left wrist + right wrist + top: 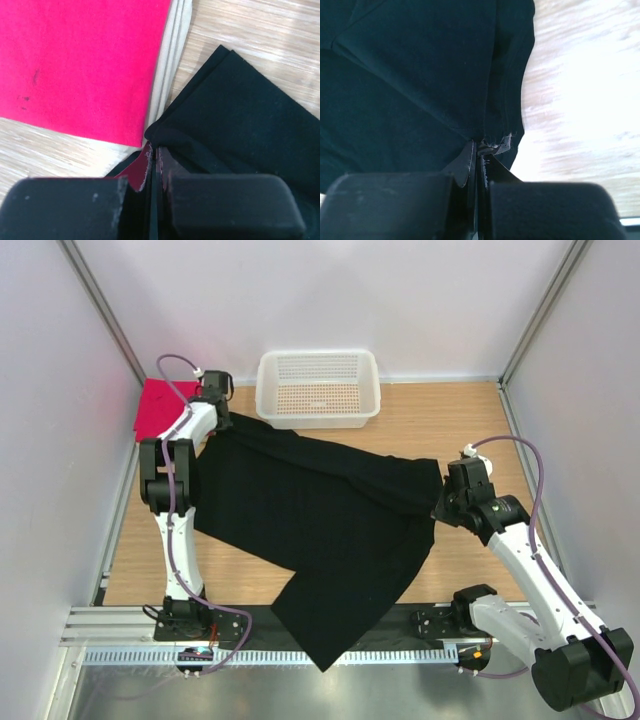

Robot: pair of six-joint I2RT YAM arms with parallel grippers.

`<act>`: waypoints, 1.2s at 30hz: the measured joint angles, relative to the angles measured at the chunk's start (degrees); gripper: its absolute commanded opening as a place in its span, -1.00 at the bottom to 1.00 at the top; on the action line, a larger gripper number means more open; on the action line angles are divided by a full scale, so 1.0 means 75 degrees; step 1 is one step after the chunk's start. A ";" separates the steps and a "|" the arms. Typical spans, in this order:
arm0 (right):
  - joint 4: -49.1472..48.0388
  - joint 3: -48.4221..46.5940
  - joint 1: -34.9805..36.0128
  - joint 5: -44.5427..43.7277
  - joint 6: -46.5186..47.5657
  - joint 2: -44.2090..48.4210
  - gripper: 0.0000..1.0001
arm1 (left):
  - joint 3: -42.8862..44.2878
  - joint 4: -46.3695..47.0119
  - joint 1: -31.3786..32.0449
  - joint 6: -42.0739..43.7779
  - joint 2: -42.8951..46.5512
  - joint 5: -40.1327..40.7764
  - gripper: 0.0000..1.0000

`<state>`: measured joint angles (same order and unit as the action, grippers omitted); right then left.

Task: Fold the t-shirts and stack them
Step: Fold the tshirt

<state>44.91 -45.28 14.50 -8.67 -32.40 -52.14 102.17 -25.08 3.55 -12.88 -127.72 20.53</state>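
Note:
The large black t-shirt [320,520] lies spread across the table, one part hanging over the near edge. My left gripper [222,418] is shut on its far-left corner [165,132]. My right gripper [440,502] is shut on its right edge [485,137]. The pink-red t-shirt [160,405] lies folded at the far left, also in the left wrist view [80,65]. A beige t-shirt [167,75] shows as a folded edge under the pink-red one. Both grippers hold the black cloth low over the table.
A white plastic mesh basket [318,388] stands at the back middle, just beyond the black shirt. Grey walls close in left and right. A metal rail [300,630] runs along the near edge. Bare wood [470,430] shows at the back right.

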 measured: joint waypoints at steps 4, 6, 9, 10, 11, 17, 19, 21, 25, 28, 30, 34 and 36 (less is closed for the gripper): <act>0.0245 0.0012 0.0000 0.0160 -0.0312 -0.0006 -0.98 | 0.0262 -0.0361 0.0000 -0.0017 -0.0102 0.0000 -1.00; 0.0256 0.0105 0.0000 0.0259 -0.0525 0.0000 -0.98 | 0.0472 -0.0481 0.0000 -0.0017 -0.0245 -0.0003 -1.00; 0.0294 0.0388 0.0000 0.0396 -0.0851 -0.0003 -0.98 | 0.0664 -0.0699 0.0000 -0.0020 -0.0434 -0.0006 -0.99; 0.0326 0.0478 0.0000 0.0431 -0.0953 -0.0017 -0.98 | 0.0702 -0.0778 0.0000 -0.0020 -0.0481 -0.0009 -0.99; 0.0341 0.0562 0.0000 0.0455 -0.1052 -0.0038 -0.98 | 0.0740 -0.0860 0.0000 -0.0023 -0.0527 -0.0009 -0.96; 0.0358 0.0796 0.0000 0.0886 -0.1478 -0.0688 -0.55 | 0.0778 -0.1215 0.0000 -0.0119 -0.0606 -0.0006 -0.26; 0.0358 0.0854 0.0000 0.1139 -0.1515 -0.0921 -0.36 | 0.0807 -0.1303 -0.0003 -0.0224 -0.0606 -0.0015 -0.03; 0.0335 0.0868 0.0000 0.1262 -0.1559 -0.1014 0.20 | 0.0833 -0.1425 -0.0006 -0.0344 -0.0589 -0.0017 0.11; 0.0262 0.0458 -0.0242 0.0889 -0.1256 -0.1148 0.58 | 0.0848 -0.1842 -0.0023 -0.0609 -0.0385 -0.0061 0.18; 0.0154 -0.0527 -0.0376 0.0379 -0.0892 -0.1909 0.67 | 0.0848 -0.2200 -0.0026 -0.0769 0.0015 -0.0152 0.22; -0.0029 -0.1378 -0.0516 0.0140 -0.0595 -0.2722 0.70 | 0.0793 -0.2352 -0.0026 -0.0889 0.0434 -0.0239 0.22; -0.0221 -0.2337 -0.1102 0.0082 -0.0245 -0.3987 0.76 | 0.0367 -0.2477 0.0055 -0.1096 0.1527 -0.0455 0.22; -0.0326 -0.2430 -0.1527 0.0163 -0.0181 -0.4523 0.77 | 0.0061 -0.2498 0.0140 -0.1169 0.1967 -0.0495 0.14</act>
<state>42.46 -63.51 3.05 -7.44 -33.76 -86.06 102.63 -43.81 4.60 -21.65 -112.97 16.82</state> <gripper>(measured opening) 0.879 0.609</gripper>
